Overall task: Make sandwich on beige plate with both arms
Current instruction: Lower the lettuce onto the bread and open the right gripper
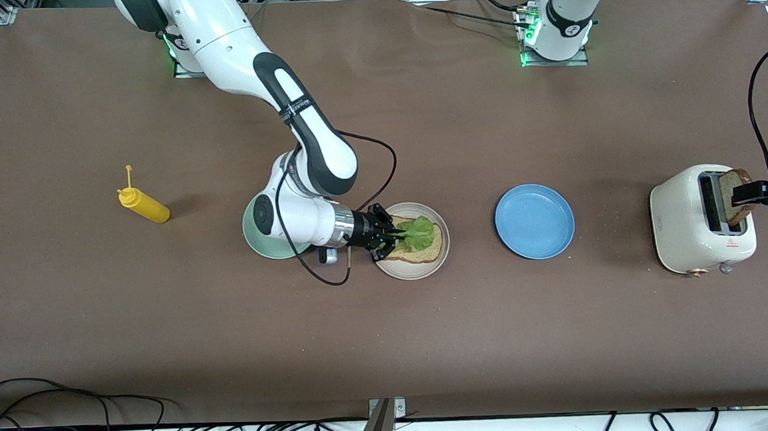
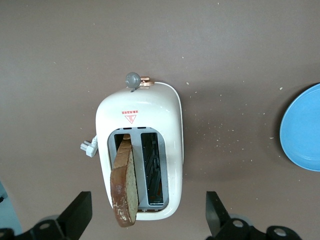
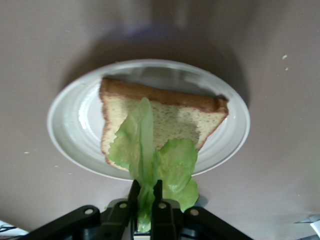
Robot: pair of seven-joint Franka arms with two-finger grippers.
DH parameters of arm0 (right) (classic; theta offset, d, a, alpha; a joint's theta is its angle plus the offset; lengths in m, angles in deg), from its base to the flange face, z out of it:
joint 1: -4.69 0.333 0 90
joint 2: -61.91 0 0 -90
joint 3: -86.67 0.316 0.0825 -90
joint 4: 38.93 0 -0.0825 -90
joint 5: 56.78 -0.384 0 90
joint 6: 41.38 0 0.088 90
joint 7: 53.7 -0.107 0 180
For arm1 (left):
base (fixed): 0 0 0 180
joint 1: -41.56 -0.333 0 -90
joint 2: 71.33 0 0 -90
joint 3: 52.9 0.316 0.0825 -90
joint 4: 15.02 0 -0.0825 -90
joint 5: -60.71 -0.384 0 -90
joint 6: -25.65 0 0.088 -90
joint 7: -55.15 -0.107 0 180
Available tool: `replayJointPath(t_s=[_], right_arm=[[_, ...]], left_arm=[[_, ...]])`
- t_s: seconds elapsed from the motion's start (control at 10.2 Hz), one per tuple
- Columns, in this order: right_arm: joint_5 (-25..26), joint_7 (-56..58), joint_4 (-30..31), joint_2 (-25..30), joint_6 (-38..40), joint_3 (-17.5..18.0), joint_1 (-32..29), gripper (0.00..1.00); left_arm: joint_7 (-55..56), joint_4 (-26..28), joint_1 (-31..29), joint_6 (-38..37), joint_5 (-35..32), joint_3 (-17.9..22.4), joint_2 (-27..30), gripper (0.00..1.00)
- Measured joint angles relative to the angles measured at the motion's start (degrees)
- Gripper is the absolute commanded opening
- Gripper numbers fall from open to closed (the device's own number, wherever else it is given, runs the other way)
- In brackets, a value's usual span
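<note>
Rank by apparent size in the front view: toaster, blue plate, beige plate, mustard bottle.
1. Toaster, largest.
2-3. Blue plate and beige plate: they look about alike, and the right claw covers part of the beige plate's rim, so no ranking.
4. Mustard bottle, smallest.

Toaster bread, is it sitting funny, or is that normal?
A little funny. The bread slice leans sideways in its slot, poking out over the toaster edge. The left gripper hangs open over it. Crumbs dot the table nearby.
</note>
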Motion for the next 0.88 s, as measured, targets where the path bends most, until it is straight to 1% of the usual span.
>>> replayJointPath(t_s=[0.1, 0.2, 0.29, 0.69, 0.78, 0.88], right_arm=[[0.00, -0.02, 0.00, -0.24, -0.04, 0.29, 0.28, 0.63], [0.00, -0.10, -0.03, -0.34, -0.07, 0.32, 0.52, 0.77], [0.00, -0.14, -0.10, -0.35, -0.07, 0.32, 0.55, 0.99], [0.00, -0.16, -1.17, -0.27, -0.08, -0.35, 0.35, 1.00], [0.00, -0.16, -1.56, 0.03, 0.05, -0.87, 0.21, 1.00], [0.32, -0.16, -1.91, 0.54, 1.76, -1.99, 0.14, 1.00]], left_arm=[[0.02, -0.32, 0.00, 0.01, 0.00, 0.00, 0.03, 1.00], [0.02, -0.89, 0.00, 0.01, 0.00, 0.00, 0.08, 1.00], [0.03, -1.39, 0.00, 0.01, 0.00, 0.03, 0.14, 1.00], [0.09, -1.61, -0.11, 0.01, 0.00, 1.00, 0.35, 1.00], [0.09, -1.61, -0.17, 0.01, 0.00, 1.21, 0.46, 1.00], [0.09, -1.61, -0.16, 0.01, 0.00, 1.21, 0.57, 1.00]])
